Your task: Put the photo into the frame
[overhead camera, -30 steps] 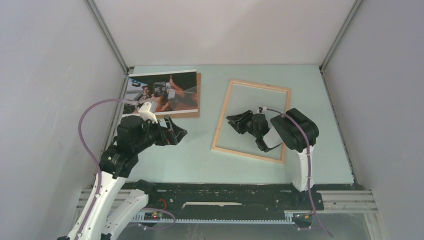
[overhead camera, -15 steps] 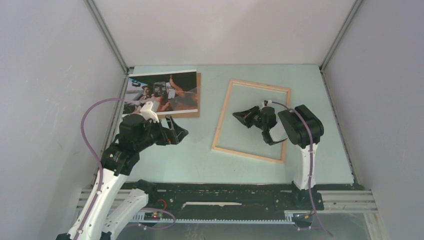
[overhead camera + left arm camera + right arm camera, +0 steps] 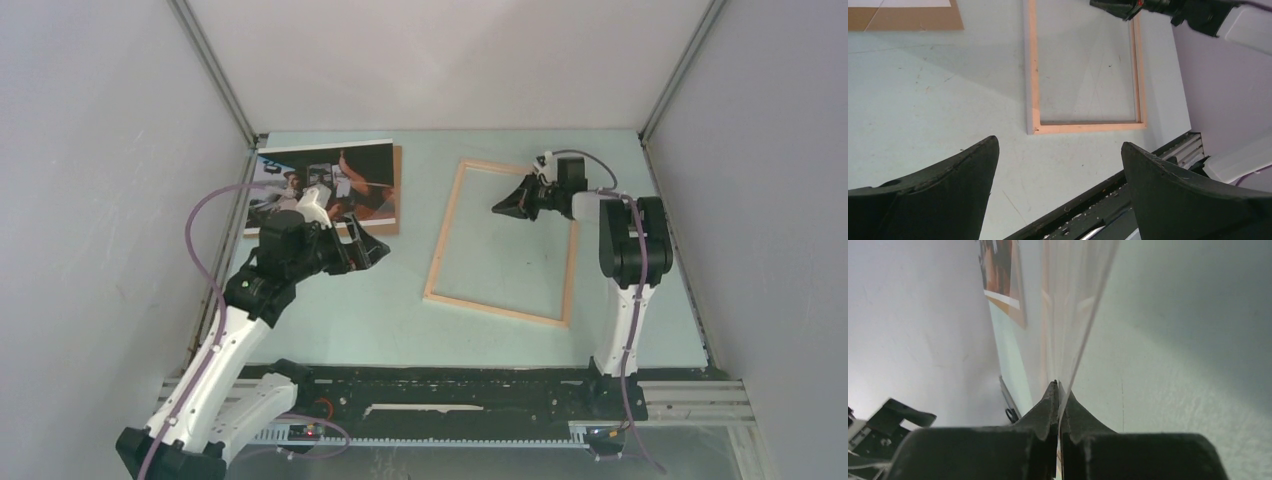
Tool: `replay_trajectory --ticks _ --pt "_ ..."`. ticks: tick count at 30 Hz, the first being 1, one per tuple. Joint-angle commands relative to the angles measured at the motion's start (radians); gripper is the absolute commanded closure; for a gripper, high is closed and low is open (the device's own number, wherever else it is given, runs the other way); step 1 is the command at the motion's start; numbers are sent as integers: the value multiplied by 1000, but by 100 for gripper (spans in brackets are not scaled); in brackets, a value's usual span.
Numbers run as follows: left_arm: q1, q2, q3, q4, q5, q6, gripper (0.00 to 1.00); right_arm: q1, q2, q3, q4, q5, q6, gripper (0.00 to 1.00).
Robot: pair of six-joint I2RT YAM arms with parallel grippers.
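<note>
We see the photo (image 3: 325, 185) lying face up in the far left corner of the table (image 3: 350, 320). It rests on a brown board (image 3: 397, 190) that shows as a thin strip along the photo's right and near edges. The photo is outside the frame (image 3: 440, 250) and well apart from it.

The frame lies flat to the right of the middle, a little skewed, with the pale green tabletop visible through it. From the left wrist we see its light wooden rails (image 3: 1033, 75) and faint reflections across the space they enclose.

The left gripper (image 3: 365, 250) sits just at the near right corner of the board. Its jaws are spread wide and hold nothing. From its own camera the two dark fingers (image 3: 948, 190) frame bare tabletop, with a corner of the board (image 3: 913, 20) at the top left.

The right gripper (image 3: 500, 207) hangs over the far right corner of the frame, pointing left. Its own camera shows the jaws pressed together on the edge of a thin clear pane (image 3: 1073, 300) — the sheet runs straight away from the tips (image 3: 1058, 385), and a wooden rail and a slice of the photo (image 3: 998, 270) show beyond it. We cannot tell whether the pane is lifted clear of the wood at that corner.
</note>
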Motion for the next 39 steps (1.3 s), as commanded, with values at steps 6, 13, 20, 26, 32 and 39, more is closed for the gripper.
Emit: replay_trajectory --ticks 6,13,20,26,32,39 --pt "-70 259 12 122 -48 -37 0 -114 303 576 -979 -173 -648 100" --pt "-65 467 68 226 -274 -65 0 -136 400 777 -1118 -231 -738 95" --pt "0 710 127 371 -268 -100 0 -132 340 662 -882 -143 -531 70" --pt "4 846 148 461 -179 -122 0 -109 229 421 -608 -65 -330 56" --pt "-1 880 103 525 -135 -168 2 -128 126 184 -315 -33 -126 48" --pt "-38 874 43 610 -78 -223 4 -113 34 2 -64 -29 43 47"
